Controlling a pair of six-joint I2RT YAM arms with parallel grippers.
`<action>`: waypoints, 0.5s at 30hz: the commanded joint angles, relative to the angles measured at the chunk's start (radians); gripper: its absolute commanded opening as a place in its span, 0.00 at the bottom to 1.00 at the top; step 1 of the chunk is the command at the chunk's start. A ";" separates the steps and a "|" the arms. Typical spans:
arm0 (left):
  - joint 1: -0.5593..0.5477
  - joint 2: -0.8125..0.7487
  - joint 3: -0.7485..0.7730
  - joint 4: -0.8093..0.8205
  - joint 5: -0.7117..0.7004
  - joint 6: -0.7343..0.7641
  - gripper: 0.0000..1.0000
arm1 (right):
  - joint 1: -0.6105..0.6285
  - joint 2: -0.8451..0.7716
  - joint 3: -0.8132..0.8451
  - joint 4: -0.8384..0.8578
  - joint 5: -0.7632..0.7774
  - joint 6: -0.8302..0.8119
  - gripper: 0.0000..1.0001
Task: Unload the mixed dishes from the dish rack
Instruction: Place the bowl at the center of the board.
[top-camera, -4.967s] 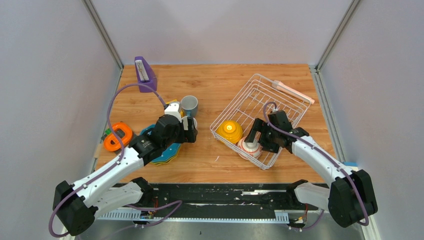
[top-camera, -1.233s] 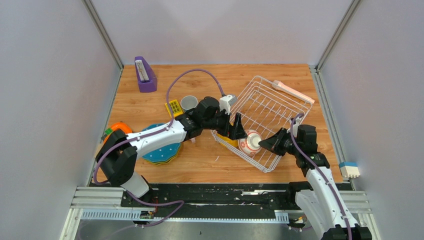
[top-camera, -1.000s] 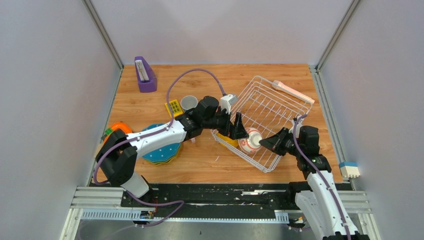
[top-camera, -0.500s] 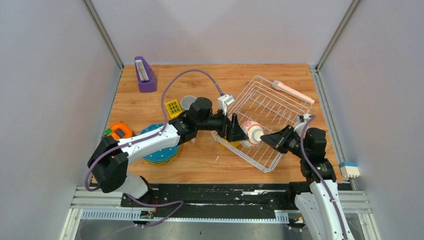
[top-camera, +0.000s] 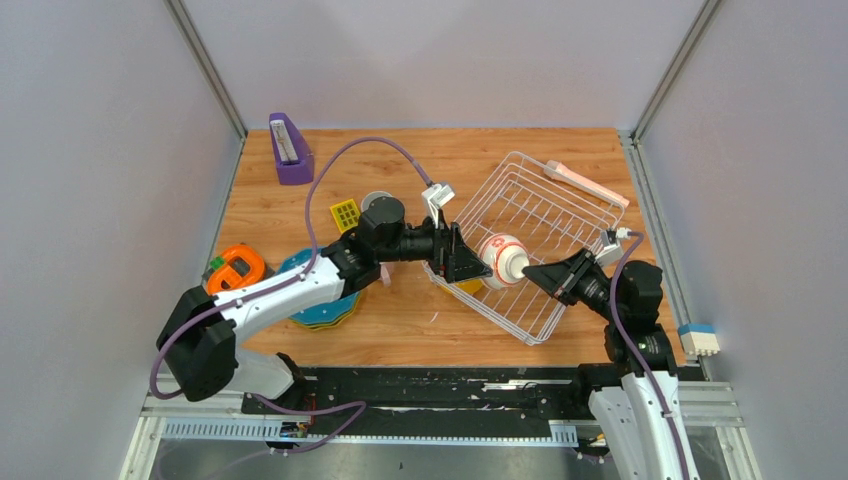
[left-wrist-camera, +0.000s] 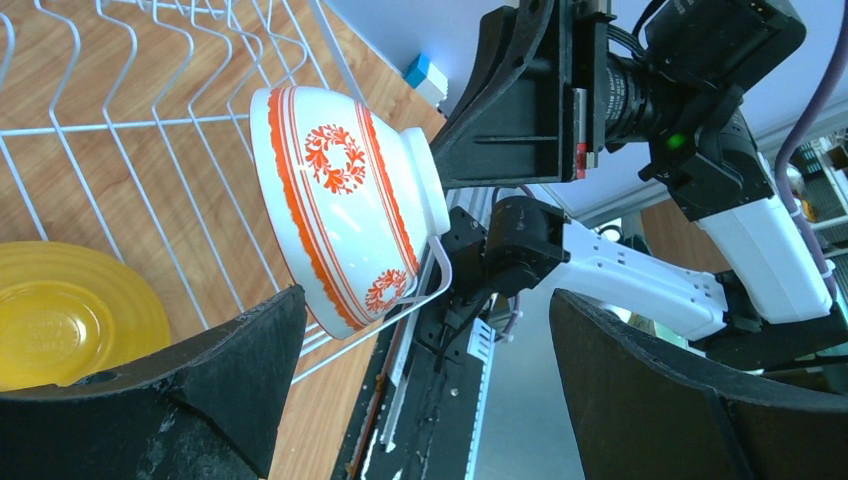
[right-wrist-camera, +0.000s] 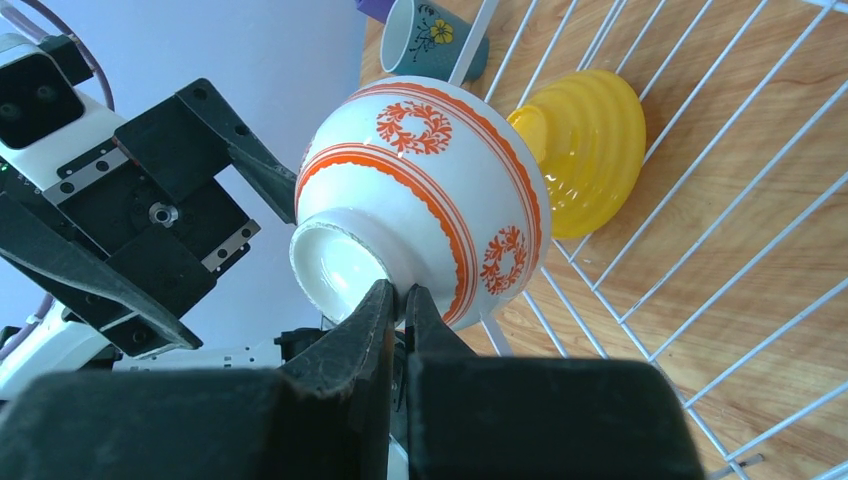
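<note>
- Top view
  - Cup (top-camera: 503, 260): white with red bands, held off the rack (top-camera: 540, 205) above its near-left corner and lying on its side. Its axis runs left to right, with the mouth to the left and the foot to the right.
  - Right tool (top-camera: 529, 271): closed on the cup's foot ring, reaching in from the right.
  - Left tool (top-camera: 468, 262): jaws spread wide and empty, pointing right at the cup's mouth, tips just beside it.
  - Bowl (top-camera: 462, 287): yellow, in the rack under the left tool, mostly hidden.
  - Plates (top-camera: 335, 305): stacked on the surface (top-camera: 420, 320) to the left, outside the rack. The mug (top-camera: 372, 199) stands beyond the left arm.
- Left wrist view
  - The cup is straight ahead, in line with the gap between the two open fingers but beyond their tips. Whether the nearer tip touches its side cannot be told.
  - The right tool's fingers pinch the foot on the far side; the bowl rests mouth down on the wires, lower left.
- Right wrist view
  - The fingers meet on the thin foot ring, one inside and one outside.
  - The left tool faces in from the left, the mug and bowl lying beyond.
- Judgement
  - This looks like a hand-over between the arms. The move depends on the left jaws closing on the cup, roughly along its axis, before the right tool lets go.
  - The left arm is the nearer one to the plates.
</note>
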 joint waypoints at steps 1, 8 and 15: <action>-0.023 -0.058 0.010 -0.025 -0.029 0.025 0.97 | 0.008 -0.011 0.063 0.112 -0.046 0.038 0.00; -0.023 -0.082 0.015 -0.102 -0.119 0.063 0.97 | 0.008 -0.010 0.071 0.080 -0.018 0.014 0.00; -0.023 -0.060 0.020 -0.106 -0.129 0.057 0.97 | 0.008 -0.021 0.076 0.078 -0.029 0.018 0.00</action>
